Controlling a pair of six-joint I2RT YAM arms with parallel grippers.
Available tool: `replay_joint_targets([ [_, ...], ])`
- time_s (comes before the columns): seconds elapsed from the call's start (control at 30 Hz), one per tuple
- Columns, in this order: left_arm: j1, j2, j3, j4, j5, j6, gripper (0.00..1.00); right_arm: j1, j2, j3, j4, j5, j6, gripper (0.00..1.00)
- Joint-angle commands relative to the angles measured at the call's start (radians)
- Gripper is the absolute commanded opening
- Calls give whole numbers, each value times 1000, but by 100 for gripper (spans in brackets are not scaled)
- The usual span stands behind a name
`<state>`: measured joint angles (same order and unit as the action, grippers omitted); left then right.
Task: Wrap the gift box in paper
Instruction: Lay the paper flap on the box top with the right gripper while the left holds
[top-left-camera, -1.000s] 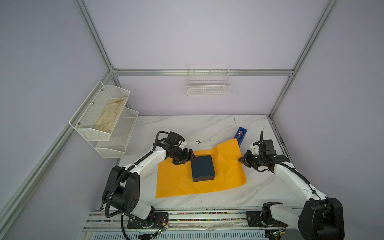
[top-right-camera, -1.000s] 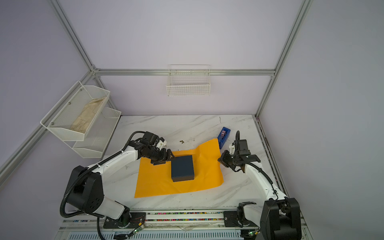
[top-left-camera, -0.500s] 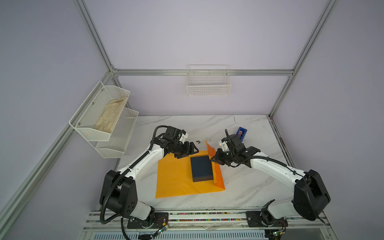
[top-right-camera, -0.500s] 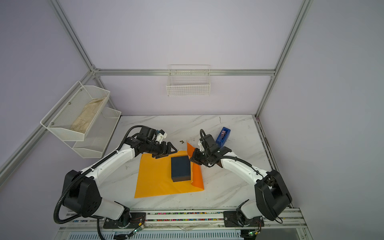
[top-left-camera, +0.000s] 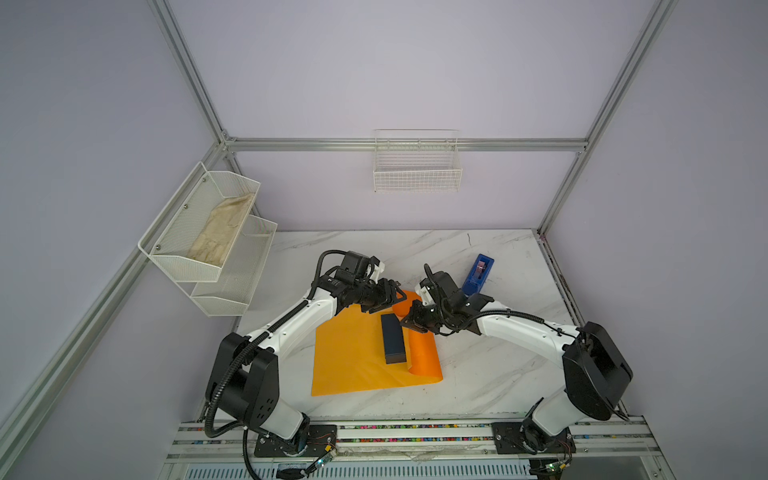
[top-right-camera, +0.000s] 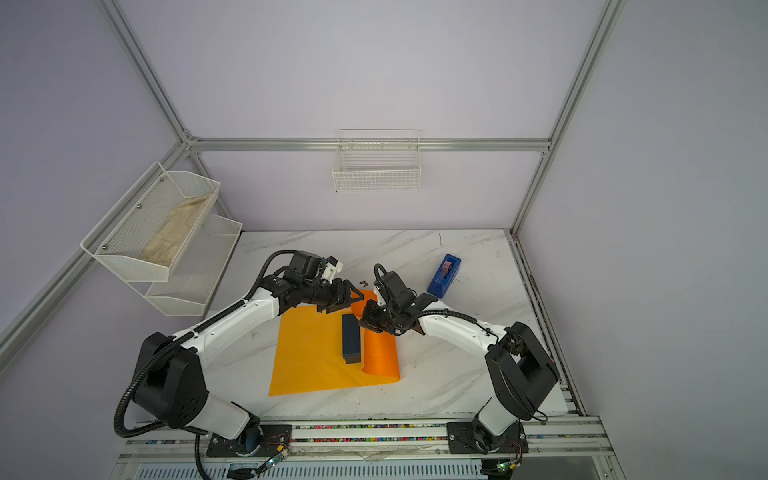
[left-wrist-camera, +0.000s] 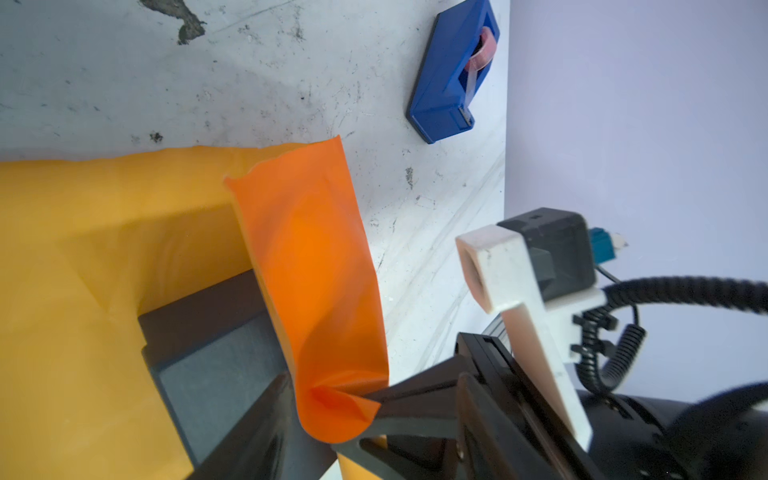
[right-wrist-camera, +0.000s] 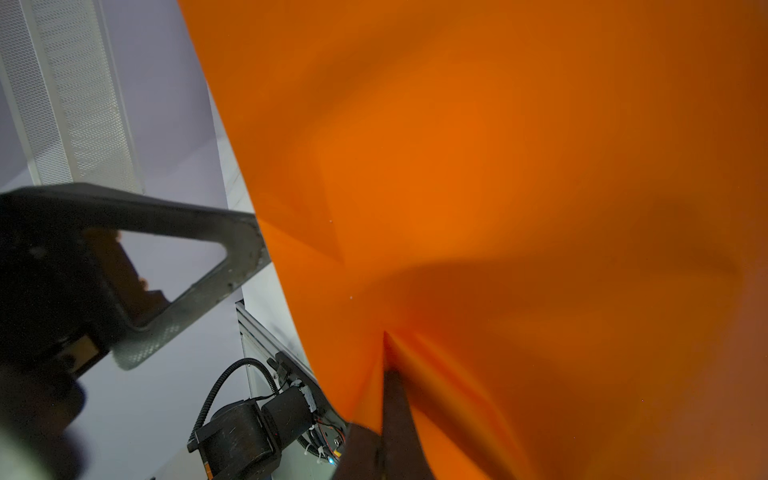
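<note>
Here, a white marble desk (top-left-camera: 478, 374) carries a large orange-yellow sheet, the paper (top-left-camera: 349, 357), lying mostly flat; the gift box (top-left-camera: 392, 338), dark navy, rests on it toward the sheet's right side, as both top views show. The right claw (top-left-camera: 409, 321) is clenched on the paper's right edge near its middle; it lifts that side into a curved flap (left-wrist-camera: 307, 270) that leans over the box and hides the box's right part. This looks like the first fold of the wrap; the box's weight seems to pin the sheet, so only the held side rises. The left claw (top-left-camera: 386, 299) hovers just beside the flap's far end, jaws parted, grasping nothing that can be seen; likely it is placed there to take the flap or press it onto the lid. A blue tape dispenser (top-left-camera: 478, 274) stands apart near the desk's far right, probably kept in reach for sealing; the paper's left side lies unfolded.
</note>
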<state>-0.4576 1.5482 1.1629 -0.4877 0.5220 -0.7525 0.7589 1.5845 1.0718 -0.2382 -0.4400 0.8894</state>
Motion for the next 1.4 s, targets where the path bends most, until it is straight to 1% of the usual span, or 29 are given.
replay_joint_targets([
  [0.0, -10, 27, 81, -18, -60, -13, 54, 8, 4, 15, 16, 18, 19, 2],
  [0.3, -10, 60, 102, -38, -104, -3, 24, 15, 2, 9, 23, 7, 14, 3],
  [0.4, -10, 64, 106, -38, -111, 5, 12, 22, 4, 15, 25, -4, 11, 4],
  [0.47, -7, 66, 106, -40, -111, 17, 8, 23, -1, 24, 13, -12, -2, 7],
  [0.53, 2, 68, 104, -49, -104, 30, 4, 23, -16, 37, -5, 7, -38, 16],
  [0.63, 17, 66, 89, -60, -84, 51, 2, 22, -47, 59, -60, 59, -50, 32],
  [0.73, 37, 67, 68, -66, -57, 73, 2, 7, -85, 53, -65, 80, -57, 37],
  [0.83, 54, 73, 53, -82, -37, 97, 0, -7, -93, 40, -70, 92, -54, 37],
  [1.0, 77, 72, 21, -99, -55, 129, 0, -12, -70, 29, -85, 92, -56, 37],
  [1.17, 92, 81, 12, -109, -49, 155, 0, -12, -59, 25, -83, 73, -70, 36],
  [1.27, 94, 85, 8, -114, -48, 165, 1, -13, -37, 21, -71, 29, -107, 29],
  [1.37, 94, 92, -4, -115, -55, 174, 2, -8, -10, -10, -21, -26, -94, 22],
])
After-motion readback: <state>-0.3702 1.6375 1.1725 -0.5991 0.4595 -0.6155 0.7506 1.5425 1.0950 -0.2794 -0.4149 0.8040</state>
